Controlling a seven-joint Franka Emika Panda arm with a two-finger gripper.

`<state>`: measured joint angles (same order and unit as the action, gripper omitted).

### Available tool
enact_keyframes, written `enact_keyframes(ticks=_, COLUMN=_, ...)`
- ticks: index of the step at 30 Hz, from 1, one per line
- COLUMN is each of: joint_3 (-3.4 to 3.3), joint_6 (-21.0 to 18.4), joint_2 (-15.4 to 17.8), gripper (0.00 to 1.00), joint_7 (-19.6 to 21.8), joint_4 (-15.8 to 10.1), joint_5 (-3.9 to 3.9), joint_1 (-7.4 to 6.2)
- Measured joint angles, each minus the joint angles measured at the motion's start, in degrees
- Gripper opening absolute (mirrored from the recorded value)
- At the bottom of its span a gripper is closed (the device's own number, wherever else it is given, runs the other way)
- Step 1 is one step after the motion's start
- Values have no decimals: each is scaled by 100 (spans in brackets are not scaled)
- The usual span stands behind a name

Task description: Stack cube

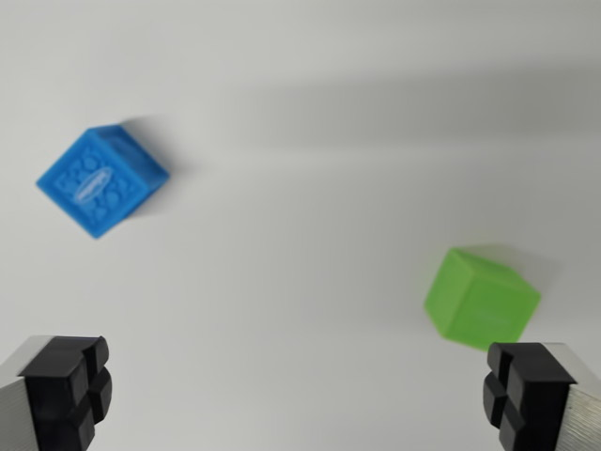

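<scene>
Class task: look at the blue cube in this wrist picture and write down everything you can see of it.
The bright blue plastic cube lies on the plain white surface in the wrist view's upper left. It is turned so its corners point up and down in the picture. Its top face carries raised circular patterns around a small oval label, too blurred to read. A soft shadow falls to its right. Nothing touches it except the surface; it sits alone.

Wrist view: looks straight down at the white desk point(310, 85), fairly near.
Frame edge: jaws at 7 and 5 o'clock.
</scene>
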<state>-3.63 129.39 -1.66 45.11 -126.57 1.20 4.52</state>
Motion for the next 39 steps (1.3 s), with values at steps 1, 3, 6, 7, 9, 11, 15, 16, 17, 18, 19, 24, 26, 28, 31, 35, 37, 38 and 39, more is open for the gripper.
enact_keyframes(ticks=1, joint_3=-16, joint_6=34, joint_2=6, gripper=100, joint_7=2, joint_4=-44, joint_5=-2, joint_1=15)
enact_keyframes(ticks=3, joint_3=-40, joint_6=87, joint_2=12, gripper=100, joint_7=4, joint_4=-106, joint_5=-5, joint_1=33)
enact_keyframes(ticks=6, joint_3=-80, joint_6=187, joint_2=19, gripper=100, joint_7=9, joint_4=-220, joint_5=-10, joint_1=73)
enact_keyframes(ticks=7, joint_3=-95, joint_6=219, joint_2=23, gripper=100, joint_7=11, joint_4=-260, joint_5=-12, joint_1=85)
enact_keyframes(ticks=9, joint_3=-125, joint_6=287, joint_2=28, gripper=100, joint_7=14, joint_4=-338, joint_5=-15, joint_1=114)
enact_keyframes(ticks=11, joint_3=-148, joint_6=345, joint_2=32, gripper=100, joint_7=15, joint_4=-402, joint_5=-18, joint_1=139)
enact_keyframes(ticks=15, joint_3=-217, joint_6=491, joint_2=34, gripper=100, joint_7=16, joint_4=-564, joint_5=-29, joint_1=204)
enact_keyframes(ticks=16, joint_3=-233, joint_6=528, joint_2=34, gripper=100, joint_7=16, joint_4=-602, joint_5=-32, joint_1=220)
enact_keyframes(ticks=17, joint_3=-242, joint_6=548, joint_2=34, gripper=100, joint_7=16, joint_4=-622, joint_5=-34, joint_1=228)
enact_keyframes(ticks=18, joint_3=-262, joint_6=593, joint_2=34, gripper=100, joint_7=16, joint_4=-667, joint_5=-41, joint_1=246)
enact_keyframes(ticks=19, joint_3=-280, joint_6=630, joint_2=34, gripper=100, joint_7=16, joint_4=-708, joint_5=-46, joint_1=262)
enact_keyframes(ticks=24, joint_3=-361, joint_6=803, joint_2=23, gripper=100, joint_7=16, joint_4=-878, joint_5=-61, joint_1=341)
enact_keyframes(ticks=26, joint_3=-398, joint_6=883, joint_2=8, gripper=100, joint_7=12, joint_4=-947, joint_5=-69, joint_1=377)
enact_keyframes(ticks=28, joint_3=-435, joint_6=962, joint_2=-11, gripper=100, joint_7=4, joint_4=-1018, joint_5=-79, joint_1=415)
enact_keyframes(ticks=31, joint_3=-484, joint_6=1071, joint_2=-42, gripper=100, joint_7=-9, joint_4=-1102, joint_5=-96, joint_1=468)
enact_keyframes(ticks=35, joint_3=-557, joint_6=1229, joint_2=-99, gripper=100, joint_7=-35, joint_4=-1218, joint_5=-128, joint_1=545)
enact_keyframes(ticks=37, joint_3=-594, joint_6=1316, joint_2=-138, gripper=100, joint_7=-52, joint_4=-1276, joint_5=-149, joint_1=589)
enact_keyframes(ticks=38, joint_3=-613, joint_6=1358, joint_2=-157, gripper=100, joint_7=-61, joint_4=-1307, joint_5=-161, joint_1=612)
enact_keyframes(ticks=39, joint_3=-632, joint_6=1397, joint_2=-175, gripper=100, joint_7=-70, joint_4=-1332, joint_5=-170, joint_1=633)
